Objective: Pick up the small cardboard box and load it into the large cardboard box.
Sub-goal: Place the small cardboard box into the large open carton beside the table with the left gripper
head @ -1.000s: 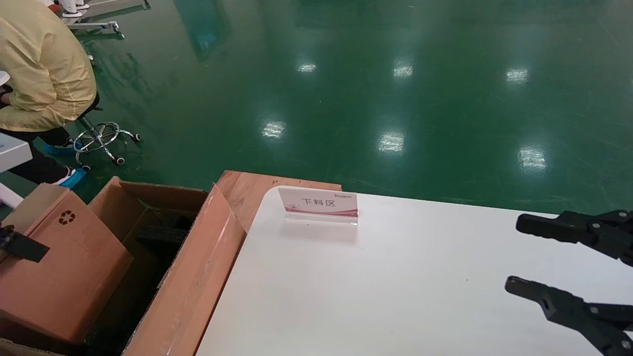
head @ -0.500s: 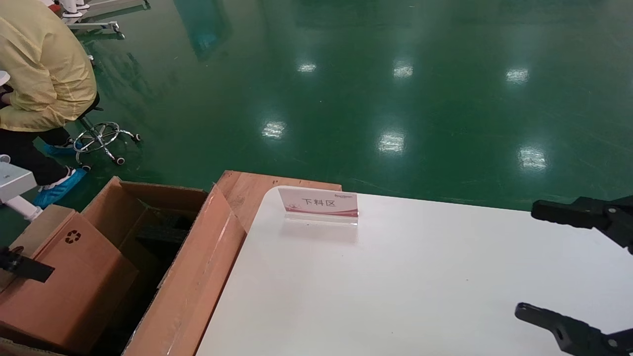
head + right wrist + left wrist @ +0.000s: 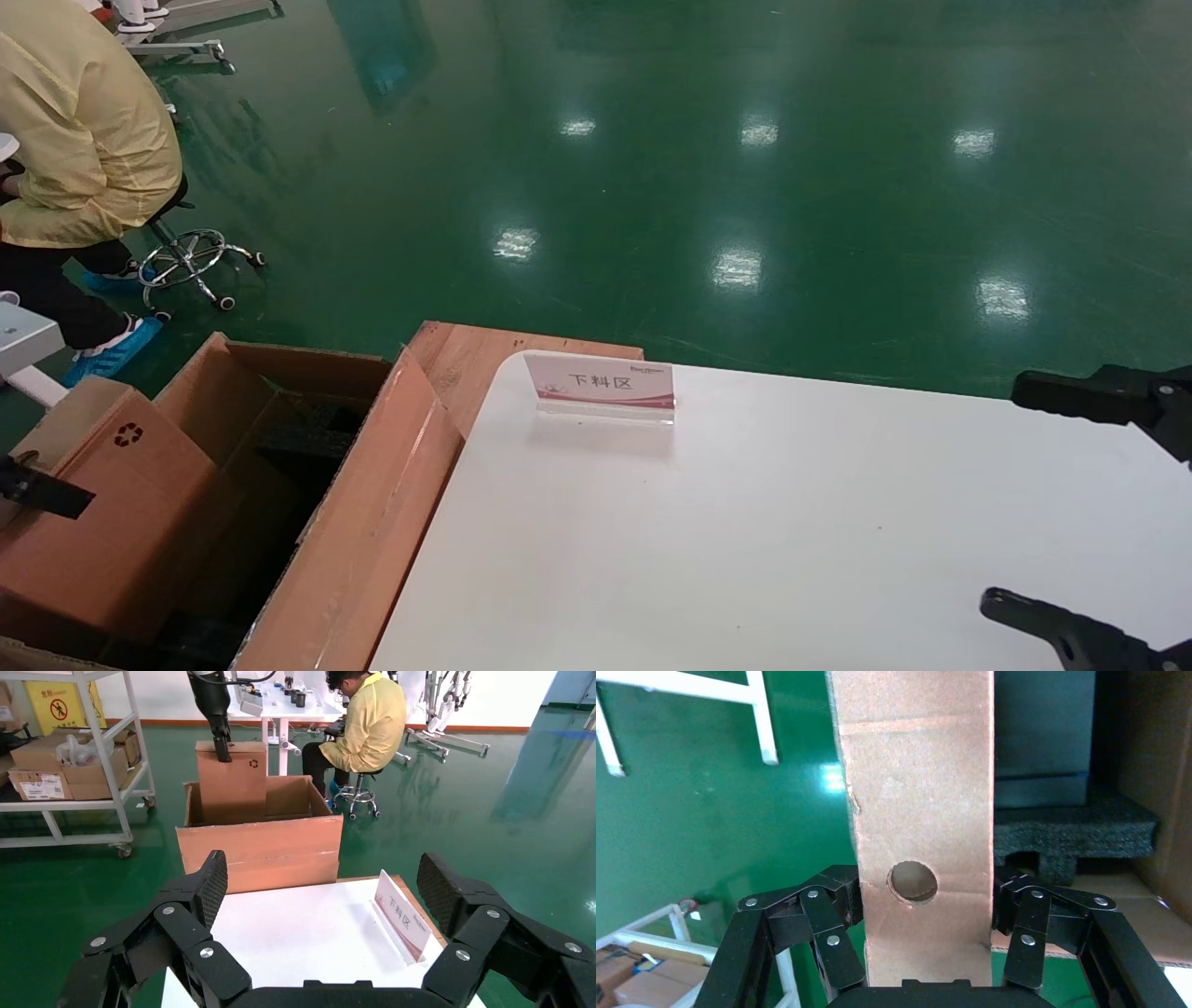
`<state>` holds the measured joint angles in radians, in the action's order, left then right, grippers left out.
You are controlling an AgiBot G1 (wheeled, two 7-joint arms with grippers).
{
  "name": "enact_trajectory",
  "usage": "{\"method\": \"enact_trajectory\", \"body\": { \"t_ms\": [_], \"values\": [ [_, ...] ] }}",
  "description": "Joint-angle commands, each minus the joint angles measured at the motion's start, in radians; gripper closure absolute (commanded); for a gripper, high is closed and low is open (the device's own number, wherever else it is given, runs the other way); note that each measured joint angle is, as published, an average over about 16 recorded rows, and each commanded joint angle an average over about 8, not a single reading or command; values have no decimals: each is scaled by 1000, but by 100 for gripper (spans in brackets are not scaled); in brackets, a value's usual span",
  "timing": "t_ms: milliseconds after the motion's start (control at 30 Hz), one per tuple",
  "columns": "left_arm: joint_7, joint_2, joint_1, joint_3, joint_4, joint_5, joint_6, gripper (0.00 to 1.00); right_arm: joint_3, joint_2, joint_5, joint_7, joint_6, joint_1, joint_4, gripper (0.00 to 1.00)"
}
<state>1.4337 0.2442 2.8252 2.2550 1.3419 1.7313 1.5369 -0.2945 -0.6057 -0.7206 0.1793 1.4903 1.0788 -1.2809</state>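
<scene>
My left gripper [image 3: 926,934] is clamped on the small box [image 3: 919,811], one finger [image 3: 831,931] pressed to each broad side, right down by the round finger hole [image 3: 912,881]; the grip looks square, with the carton running straight out from between my fingers; from the head view the small box [image 3: 102,522] sits at the near left, upright, recycling mark [image 3: 128,433] facing up and towards me, its lower part down inside the big box [image 3: 363,522]; I cannot tell whether its bottom edge is resting on anything in there; the big box stands on the green floor [image 3: 745,168] just beside the left edge of the white table [image 3: 745,540], flaps up, black foam [image 3: 1074,829] lining the inside; from my right wrist the small box [image 3: 232,780] pokes up above the big box's [image 3: 260,850] rim at the back corner; my right gripper [image 3: 1090,513] hangs over the right end of the table, fingers spread wide with nothing between them; a little sign stand [image 3: 601,384] sits at the far left corner of the table; a person in a yellow coat [image 3: 74,121] sits on a stool [image 3: 191,256] beyond the boxes, back to me; a metal shelf rack [image 3: 70,762] with cartons stands off to one side.
</scene>
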Motion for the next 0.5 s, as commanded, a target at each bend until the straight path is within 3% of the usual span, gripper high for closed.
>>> {"method": "enact_trajectory", "body": {
  "t_ms": [33,500],
  "values": [
    [-9,-5,-3,-10,-1,14,-2,100,0,0,0,0,0,0,0,0],
    [-47,-15,-47,-33,-20,59,-58,100,-1,0,1,0,0,0,0,0]
  ]
}}
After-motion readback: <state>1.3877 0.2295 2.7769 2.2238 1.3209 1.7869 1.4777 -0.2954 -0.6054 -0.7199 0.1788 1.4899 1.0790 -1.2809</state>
